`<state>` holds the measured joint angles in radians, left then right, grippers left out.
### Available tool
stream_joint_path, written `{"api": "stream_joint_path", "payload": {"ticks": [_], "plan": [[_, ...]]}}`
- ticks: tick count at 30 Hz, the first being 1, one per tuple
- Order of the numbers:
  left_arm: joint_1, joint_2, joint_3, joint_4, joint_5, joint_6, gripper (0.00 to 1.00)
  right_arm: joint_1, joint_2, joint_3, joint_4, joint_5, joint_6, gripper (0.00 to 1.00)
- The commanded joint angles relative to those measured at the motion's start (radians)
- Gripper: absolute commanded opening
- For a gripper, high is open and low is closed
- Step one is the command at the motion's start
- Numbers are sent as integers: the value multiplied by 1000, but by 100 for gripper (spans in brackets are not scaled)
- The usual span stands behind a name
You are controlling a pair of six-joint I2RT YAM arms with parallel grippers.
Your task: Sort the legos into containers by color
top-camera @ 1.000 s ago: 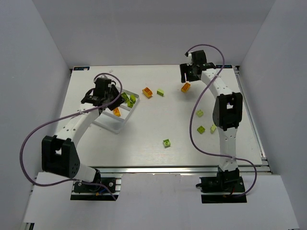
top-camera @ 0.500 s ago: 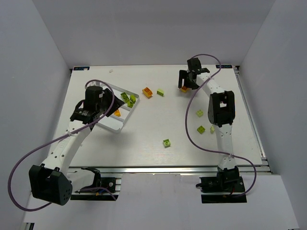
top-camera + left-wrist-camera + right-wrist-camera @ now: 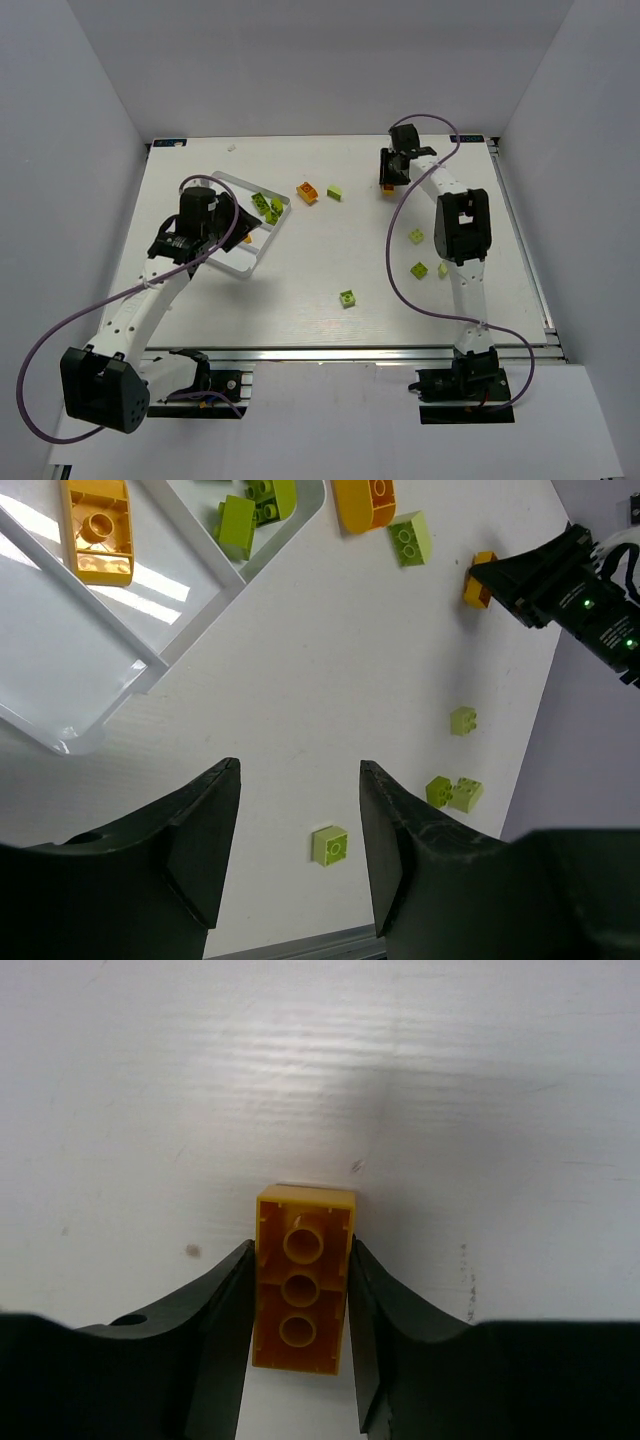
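My right gripper (image 3: 300,1310) is shut on an orange brick (image 3: 300,1285), underside up, at the table's far right; it shows in the top view (image 3: 389,181). My left gripper (image 3: 300,850) is open and empty, raised over the near left part of the clear tray (image 3: 226,178). The tray (image 3: 190,635) holds an orange brick (image 3: 97,530) in one compartment and green bricks (image 3: 250,505) in another. Loose on the table lie an orange brick (image 3: 308,192) and green bricks (image 3: 334,192), (image 3: 416,236), (image 3: 347,297).
Two more green bricks (image 3: 419,270) (image 3: 443,268) lie side by side near the right arm's upright link (image 3: 462,235). White walls enclose the table on three sides. Purple cables loop from both arms.
My right gripper has come down onto the orange brick and shut on it. My left arm has drawn back a little, uncovering the tray's far part.
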<state>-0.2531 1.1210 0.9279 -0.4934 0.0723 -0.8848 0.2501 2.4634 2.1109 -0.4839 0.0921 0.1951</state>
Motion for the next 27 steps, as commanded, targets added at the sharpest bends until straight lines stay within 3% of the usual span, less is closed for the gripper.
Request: {"api": "stream_joint_path", "payload": {"ticks": [1,3,4,6,7,11,19,27], "plan": [[-6,-53,-1,22,21,1,61,8,-177,-141,135,-217,-141,18],[-6,-75,-6,30,21,10,61,24,-243,-245,226,-355,-274,14],[-6,-84,-9,30,21,10,61,32,-303,-268,240,-534,-322,13],[-6,-107,-15,27,9,15,61,70,-346,-302,255,-681,-394,8],[-6,-136,-18,23,1,15,61,81,-368,-308,239,-828,-480,8],[-6,-217,-34,0,-31,12,61,173,-363,-281,206,-1017,-548,0],[-6,-319,-28,-100,-51,4,61,405,-183,-102,344,-890,-350,7],[-6,-397,-4,-214,-57,-5,63,495,-23,38,472,-710,-203,21]]}}
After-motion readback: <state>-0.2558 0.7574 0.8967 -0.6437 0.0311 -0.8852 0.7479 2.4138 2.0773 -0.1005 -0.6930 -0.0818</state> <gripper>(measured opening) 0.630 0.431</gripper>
